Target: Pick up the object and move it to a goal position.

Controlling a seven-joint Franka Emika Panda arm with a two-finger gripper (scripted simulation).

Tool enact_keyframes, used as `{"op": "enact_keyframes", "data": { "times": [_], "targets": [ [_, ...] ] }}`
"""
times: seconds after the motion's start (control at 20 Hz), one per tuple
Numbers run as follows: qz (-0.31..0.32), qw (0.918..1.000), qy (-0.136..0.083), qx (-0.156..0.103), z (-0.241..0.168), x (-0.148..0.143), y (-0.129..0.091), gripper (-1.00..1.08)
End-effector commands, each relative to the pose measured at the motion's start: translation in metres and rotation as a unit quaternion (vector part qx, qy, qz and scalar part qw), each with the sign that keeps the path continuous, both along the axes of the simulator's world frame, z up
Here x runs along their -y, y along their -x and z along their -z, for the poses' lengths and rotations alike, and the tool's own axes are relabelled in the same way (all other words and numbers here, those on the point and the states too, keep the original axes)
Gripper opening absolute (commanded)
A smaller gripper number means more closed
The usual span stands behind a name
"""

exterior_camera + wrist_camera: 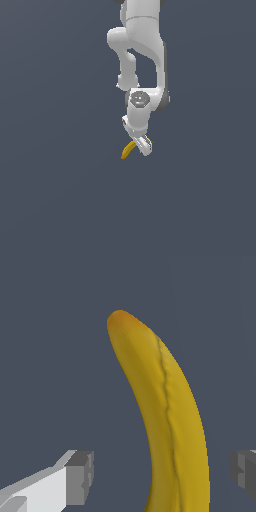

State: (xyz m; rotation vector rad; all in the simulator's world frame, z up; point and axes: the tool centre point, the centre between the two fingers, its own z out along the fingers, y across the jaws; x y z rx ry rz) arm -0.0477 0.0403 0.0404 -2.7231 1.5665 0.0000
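The yellow banana (128, 150) lies on the flat grey ground (60, 190), with one end sticking out to the exterior view's left from under the gripper. In the wrist view the banana (165, 406) fills the middle, curved, with a rounded orange-tinted end. My white gripper (143, 145) is down at the banana. In the wrist view my gripper (162, 476) is open, with one grey pad (80, 476) on each side of the banana. A gap shows between each pad and the fruit. The banana's other end is hidden beneath the gripper.
The grey ground (50, 356) is plain all around. The arm's white links (142, 45) rise above the gripper. No goal marker shows.
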Motion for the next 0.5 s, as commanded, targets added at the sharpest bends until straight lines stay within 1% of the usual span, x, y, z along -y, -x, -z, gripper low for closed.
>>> {"op": "enact_keyframes", "data": {
  "times": [0.0,0.3,0.35,0.45],
  "targets": [
    [0.001,1.0000,0.000,0.000,0.012,0.000,0.000,1.00],
    [0.001,1.0000,0.000,0.000,0.022,0.000,0.000,1.00],
    [0.001,1.0000,0.000,0.000,0.022,0.000,0.000,-1.00],
    [0.001,1.0000,0.000,0.000,0.022,0.000,0.000,-1.00]
  ]
}}
